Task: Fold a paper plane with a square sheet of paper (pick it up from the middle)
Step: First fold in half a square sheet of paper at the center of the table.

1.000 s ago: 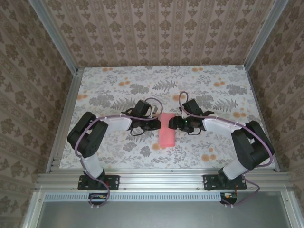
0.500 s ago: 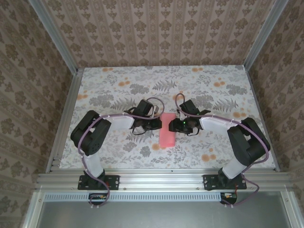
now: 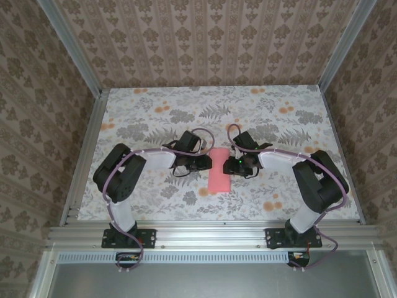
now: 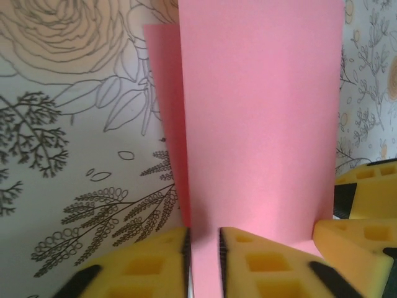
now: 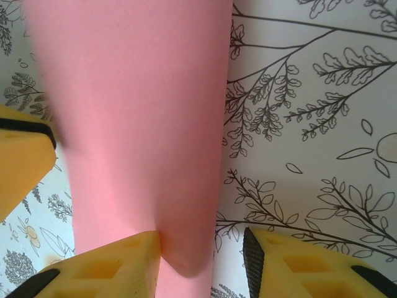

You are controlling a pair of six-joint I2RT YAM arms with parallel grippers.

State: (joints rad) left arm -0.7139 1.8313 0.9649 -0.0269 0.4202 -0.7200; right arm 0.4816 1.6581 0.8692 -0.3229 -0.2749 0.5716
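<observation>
The pink sheet of paper (image 3: 218, 178), folded into a long narrow rectangle, lies in the middle of the table between both grippers. My left gripper (image 3: 204, 163) is at its left edge. In the left wrist view the paper (image 4: 260, 124) runs into the thin gap of this gripper (image 4: 203, 241), whose yellow fingers (image 4: 152, 261) stand slightly apart and open. My right gripper (image 3: 229, 164) sits at the paper's right edge. Seen from the right wrist, the paper (image 5: 136, 112) has a lifted, curled edge inside that open gripper (image 5: 201, 248). One finger (image 5: 124, 264) touches it; the other stands clear.
The floral tablecloth (image 3: 155, 118) covers the whole table. Aluminium rails (image 3: 211, 234) run along the front, and papered walls close the other sides. In the left wrist view the right gripper's yellow fingers (image 4: 366, 192) are just right of the paper.
The right gripper has stayed at the paper's edge while its jaws narrowed. The left gripper's jaws, shut before, have parted a little. The paper has stayed in place.
</observation>
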